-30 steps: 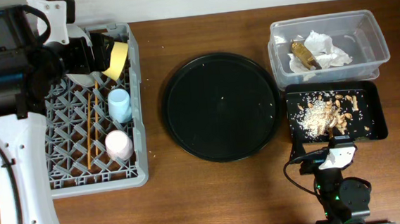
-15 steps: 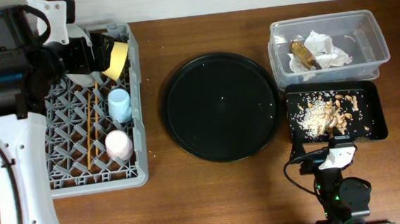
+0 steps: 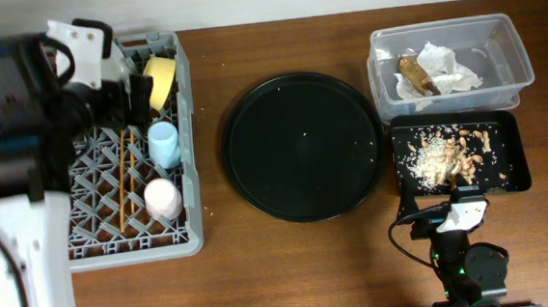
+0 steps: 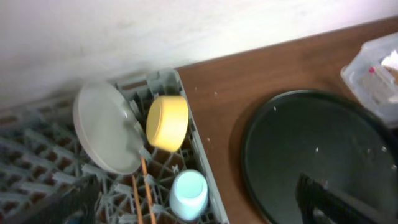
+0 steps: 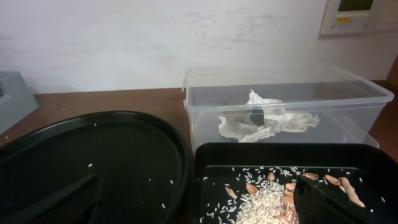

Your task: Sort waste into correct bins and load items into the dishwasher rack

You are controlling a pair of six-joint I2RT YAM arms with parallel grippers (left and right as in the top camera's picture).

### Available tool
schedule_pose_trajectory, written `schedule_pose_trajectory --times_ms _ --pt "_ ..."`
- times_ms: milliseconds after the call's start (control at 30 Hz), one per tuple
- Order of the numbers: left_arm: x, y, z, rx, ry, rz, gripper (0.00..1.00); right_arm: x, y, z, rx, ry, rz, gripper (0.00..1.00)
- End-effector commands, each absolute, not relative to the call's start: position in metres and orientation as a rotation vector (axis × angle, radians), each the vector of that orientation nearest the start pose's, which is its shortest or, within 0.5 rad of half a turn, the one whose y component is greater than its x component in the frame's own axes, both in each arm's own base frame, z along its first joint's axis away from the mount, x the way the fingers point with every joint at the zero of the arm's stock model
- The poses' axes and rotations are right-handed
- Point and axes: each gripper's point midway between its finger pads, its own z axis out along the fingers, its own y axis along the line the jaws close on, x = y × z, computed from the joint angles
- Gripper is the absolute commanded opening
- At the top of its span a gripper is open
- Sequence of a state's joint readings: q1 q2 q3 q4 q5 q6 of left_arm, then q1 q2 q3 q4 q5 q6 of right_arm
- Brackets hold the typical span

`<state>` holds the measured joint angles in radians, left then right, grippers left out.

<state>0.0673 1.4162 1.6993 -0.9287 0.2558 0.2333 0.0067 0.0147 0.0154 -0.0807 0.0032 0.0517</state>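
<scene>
- The left gripper [image 4: 198,186] hangs over the far end of the rack [image 3: 126,249], jaws wide apart and holding nothing
- The bowl [image 4: 166,122] lies on its side in the far right corner of the rack, just beside the plate [image 4: 106,127], which leans on its edge
- The blue cup [image 3: 163,144], pink cup [image 3: 162,198] and chopsticks [image 3: 126,178] are in the rack too
- The napkin [image 3: 447,69] and brown scrap [image 3: 416,76] sit in the tub [image 3: 444,27] at the far right, and the food scraps [image 3: 443,156] lie in the flat tray [image 3: 509,127] on its near side
- The right gripper [image 5: 198,186] is wide and empty, near the flat tray
- The round tray [image 3: 303,147] holds only crumbs, so loading looks about done
- Next, the left arm likely needs to draw back toward the near side without bumping the bowl or plate
</scene>
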Motion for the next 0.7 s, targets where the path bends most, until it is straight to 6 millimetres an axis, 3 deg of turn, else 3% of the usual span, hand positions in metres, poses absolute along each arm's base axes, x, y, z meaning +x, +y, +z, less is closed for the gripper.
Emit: schedule_pose_trajectory --times_ms 0,67,233,367,533,667 --pt "0.366 -0.019 0.348 0.399 2.075 -0.035 0.99 0.246 0.001 0.155 0.038 1.650 0.037 0.98" --pt "0.357 -0.019 0.335 0.397 2.038 -0.025 0.99 0.246 0.001 0.155 0.038 1.651 0.037 0.98" --pt "0.321 -0.018 0.281 0.356 1.918 -0.003 0.99 0.246 0.001 0.155 0.038 1.650 0.037 0.98" --pt "0.293 -0.011 0.247 0.246 1.775 0.026 0.99 0.246 0.001 0.155 0.038 1.650 0.037 0.98" --pt "0.266 -0.009 0.218 0.214 1.662 0.049 0.99 0.246 0.001 0.155 0.038 1.650 0.037 0.98" --pt "0.256 -0.004 0.209 0.180 1.627 0.076 0.99 0.246 0.001 0.155 0.038 1.650 0.037 0.99"
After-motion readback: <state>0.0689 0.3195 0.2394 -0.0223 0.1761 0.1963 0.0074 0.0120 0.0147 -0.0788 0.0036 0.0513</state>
